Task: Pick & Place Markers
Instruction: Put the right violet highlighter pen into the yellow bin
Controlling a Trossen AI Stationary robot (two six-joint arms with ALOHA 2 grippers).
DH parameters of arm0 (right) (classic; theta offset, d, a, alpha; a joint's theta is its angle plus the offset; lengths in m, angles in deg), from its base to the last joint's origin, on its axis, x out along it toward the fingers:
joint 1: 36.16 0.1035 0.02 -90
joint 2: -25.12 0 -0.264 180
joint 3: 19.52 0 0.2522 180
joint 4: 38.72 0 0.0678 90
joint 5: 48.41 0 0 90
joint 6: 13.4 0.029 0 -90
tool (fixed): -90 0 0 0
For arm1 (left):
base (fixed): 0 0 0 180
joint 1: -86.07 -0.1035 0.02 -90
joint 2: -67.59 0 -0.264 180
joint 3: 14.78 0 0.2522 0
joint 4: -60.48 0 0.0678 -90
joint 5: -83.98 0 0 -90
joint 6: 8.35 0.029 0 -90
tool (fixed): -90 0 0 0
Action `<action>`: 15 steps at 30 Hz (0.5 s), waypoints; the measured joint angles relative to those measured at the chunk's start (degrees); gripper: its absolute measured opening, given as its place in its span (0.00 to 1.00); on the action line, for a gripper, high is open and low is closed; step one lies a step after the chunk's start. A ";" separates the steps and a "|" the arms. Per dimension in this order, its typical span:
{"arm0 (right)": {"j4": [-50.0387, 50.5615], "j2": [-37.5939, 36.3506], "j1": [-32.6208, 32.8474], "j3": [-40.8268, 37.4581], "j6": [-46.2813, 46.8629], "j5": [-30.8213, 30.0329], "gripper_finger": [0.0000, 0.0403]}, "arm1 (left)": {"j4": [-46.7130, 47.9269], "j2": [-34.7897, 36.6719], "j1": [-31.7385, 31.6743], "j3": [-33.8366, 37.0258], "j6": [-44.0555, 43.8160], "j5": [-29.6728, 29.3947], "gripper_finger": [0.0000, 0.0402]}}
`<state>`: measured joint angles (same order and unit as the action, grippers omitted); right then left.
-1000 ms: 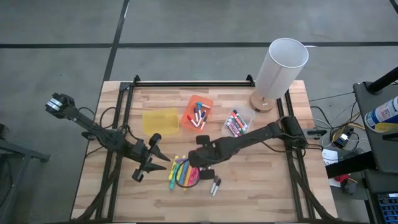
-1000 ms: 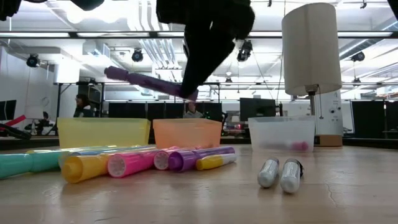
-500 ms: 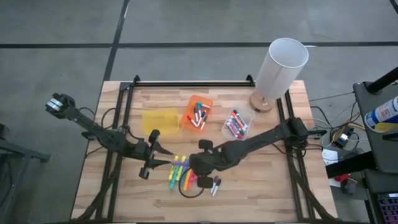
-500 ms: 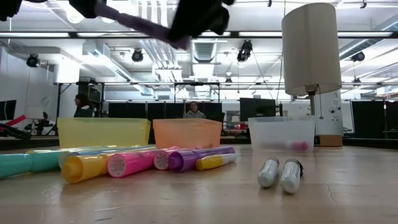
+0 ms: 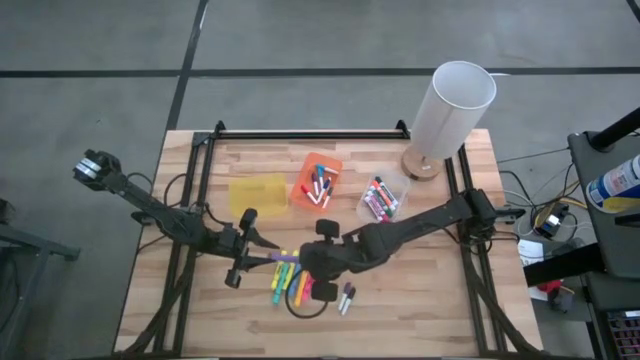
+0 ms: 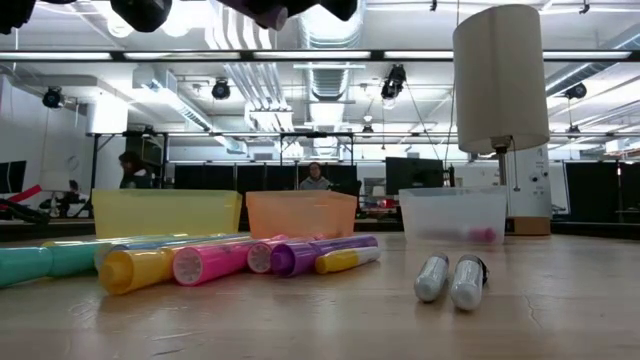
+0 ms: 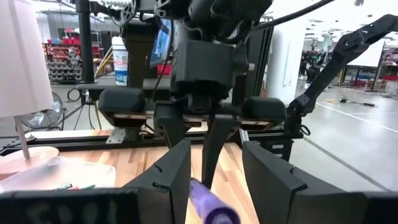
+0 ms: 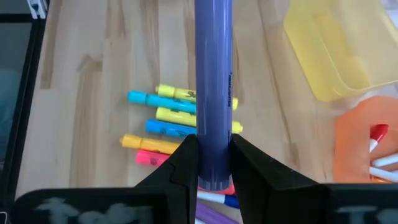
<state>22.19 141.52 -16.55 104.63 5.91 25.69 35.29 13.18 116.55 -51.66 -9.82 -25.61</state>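
Purple plastic catches the eye first: a purple marker (image 8: 214, 93) is pinched between the two dark fingers of the right hand (image 8: 214, 163), raised well above the wooden desk (image 5: 420, 290); from overhead that hand (image 5: 312, 262) sits near the middle of the desk, with the marker (image 5: 283, 257) pointing toward the left hand (image 5: 250, 258); the left hand's fingers stand apart with nothing between them touching, and through its own camera the tip of the purple marker (image 7: 210, 204) shows in the gap between its fingers (image 7: 169, 177), facing that camera.

Below the raised marker lies a loose cluster of markers (image 5: 295, 282) in yellow, blue, green and pink, side by side on the wood (image 8: 168, 121); two small silvery markers (image 5: 345, 298) with dark caps lie just beside that cluster, toward the right arm's side; at desk level these two (image 6: 452, 279) rest close together, apart from the coloured row (image 6: 200, 258).

Farther back stand three bins in a line: a yellow bin (image 5: 258, 194), an orange bin (image 5: 317, 184) with red, white and blue markers in it, and a clear bin (image 5: 380, 198) holding more markers; a white lamp (image 5: 450, 115) on a wooden base stands at the far right corner.
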 joint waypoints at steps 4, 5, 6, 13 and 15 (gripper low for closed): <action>1.42 0.00 0.03 1.97 -0.92 -0.84 0.17 | 0.08 0.00 0.02 0.00 0.00 0.00 0.35; 1.58 0.00 0.01 2.37 -0.93 -0.85 0.17 | 0.09 0.00 0.01 0.00 0.00 0.00 0.35; 1.94 0.00 0.00 2.86 -0.92 -0.88 0.17 | 0.16 0.00 0.00 0.00 0.00 0.00 0.35; 1.93 -0.04 0.02 4.46 -1.31 -1.57 0.17 | 0.12 0.00 0.00 0.00 0.00 0.00 0.35; 1.95 -0.04 0.00 4.38 -1.41 -2.64 0.17 | 0.10 0.00 0.00 0.00 0.00 0.00 0.35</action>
<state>24.14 141.48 -16.55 109.01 4.50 23.05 35.39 13.18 116.55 -51.66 -9.82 -25.61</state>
